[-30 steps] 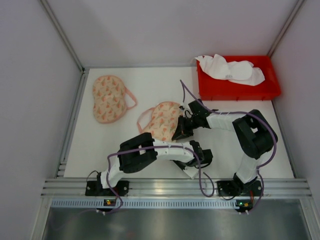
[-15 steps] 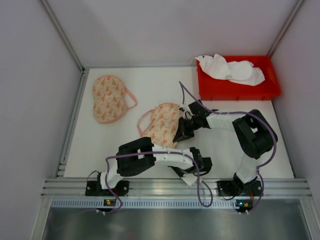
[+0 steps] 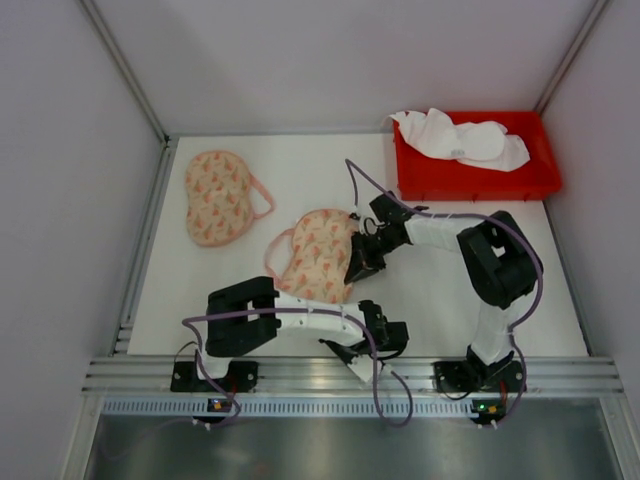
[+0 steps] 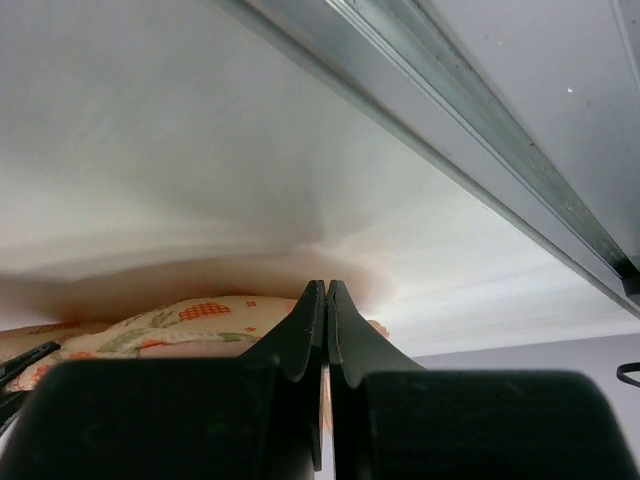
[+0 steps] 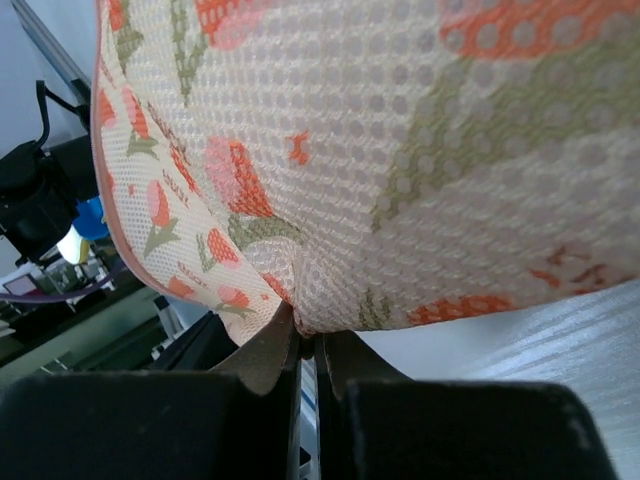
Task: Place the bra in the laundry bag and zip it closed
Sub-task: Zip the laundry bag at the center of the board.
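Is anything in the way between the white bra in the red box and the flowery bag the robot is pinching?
No loose thing lies between. The bra sits in the red box; the right gripper, shut on the flowery bag, reaches in from that side.

Two floral mesh bags (image 3: 218,197) (image 3: 318,252), one red bin (image 3: 470,183) and two robot arms (image 3: 300,318) (image 3: 492,262).

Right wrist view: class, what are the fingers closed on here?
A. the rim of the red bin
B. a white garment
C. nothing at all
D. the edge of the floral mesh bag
D: the right gripper has its fingers pinched together on the lower edge of the floral mesh laundry bag, which fills the view above them.
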`<move>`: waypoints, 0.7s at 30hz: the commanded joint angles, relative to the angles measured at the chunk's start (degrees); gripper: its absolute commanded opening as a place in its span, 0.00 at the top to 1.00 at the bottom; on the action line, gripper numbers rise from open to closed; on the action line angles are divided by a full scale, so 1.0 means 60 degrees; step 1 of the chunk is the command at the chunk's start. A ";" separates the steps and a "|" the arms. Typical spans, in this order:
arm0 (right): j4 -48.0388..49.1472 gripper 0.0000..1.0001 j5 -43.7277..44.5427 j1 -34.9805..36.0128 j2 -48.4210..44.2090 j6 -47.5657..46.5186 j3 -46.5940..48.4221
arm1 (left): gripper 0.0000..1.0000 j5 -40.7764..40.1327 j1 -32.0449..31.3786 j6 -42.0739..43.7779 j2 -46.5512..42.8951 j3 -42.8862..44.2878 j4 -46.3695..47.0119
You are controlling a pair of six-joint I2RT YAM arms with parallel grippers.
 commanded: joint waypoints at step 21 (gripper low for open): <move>0.0132 0.24 -0.1398 -0.0498 -0.1403 -0.0240 -0.0648 | 1.00 0.0686 0.1283 -0.0846 0.1112 0.3074 0.0439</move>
